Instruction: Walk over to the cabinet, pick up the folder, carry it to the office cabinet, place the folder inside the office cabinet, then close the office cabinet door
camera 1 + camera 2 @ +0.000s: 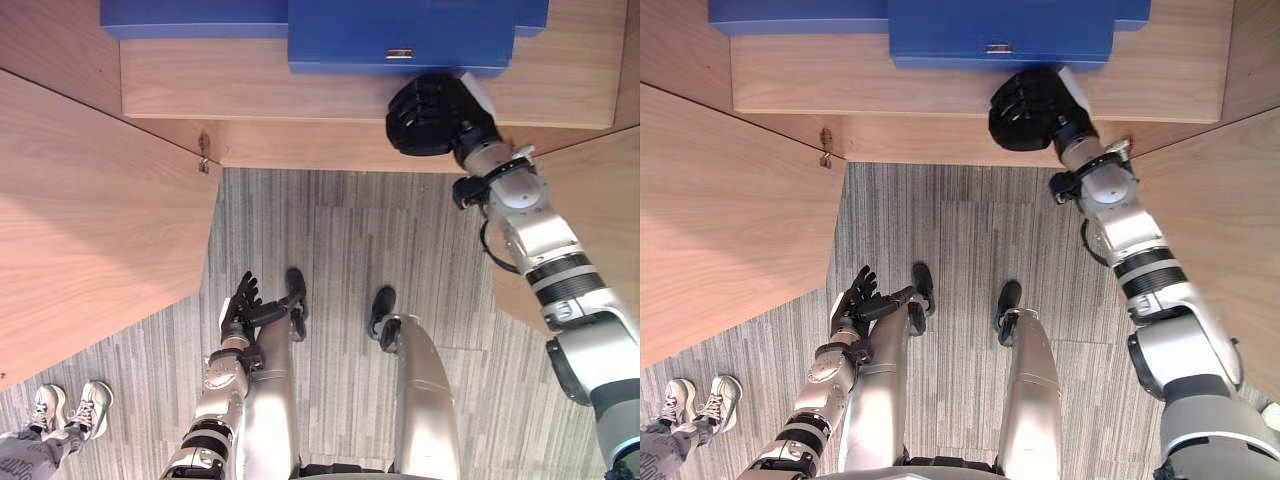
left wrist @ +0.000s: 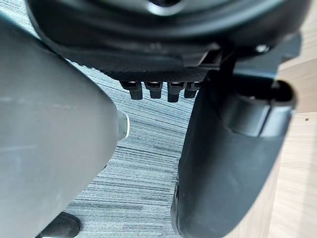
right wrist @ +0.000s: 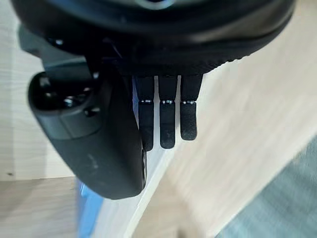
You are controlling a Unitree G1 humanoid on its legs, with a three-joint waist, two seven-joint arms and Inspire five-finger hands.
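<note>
Held right hand (image 1: 430, 115) with curled, empty fingers (image 3: 167, 119) just beside flat blue folder (image 1: 400, 30) on far light wooden cabinet shelf (image 1: 250, 90). Hung left hand (image 1: 240, 305) low, loose and open.

Flat blue plastic folder (image 1: 400, 35) at 12 o'clock; pale wood-grain cabinet shelf (image 1: 200, 90); grey striped carpet floor (image 1: 340, 250); white sneakers (image 1: 70, 408) at 8 o'clock.

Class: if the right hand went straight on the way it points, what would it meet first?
Probably the blue folder on the cabinet shelf, just ahead of the right hand; depth is unclear.
</note>
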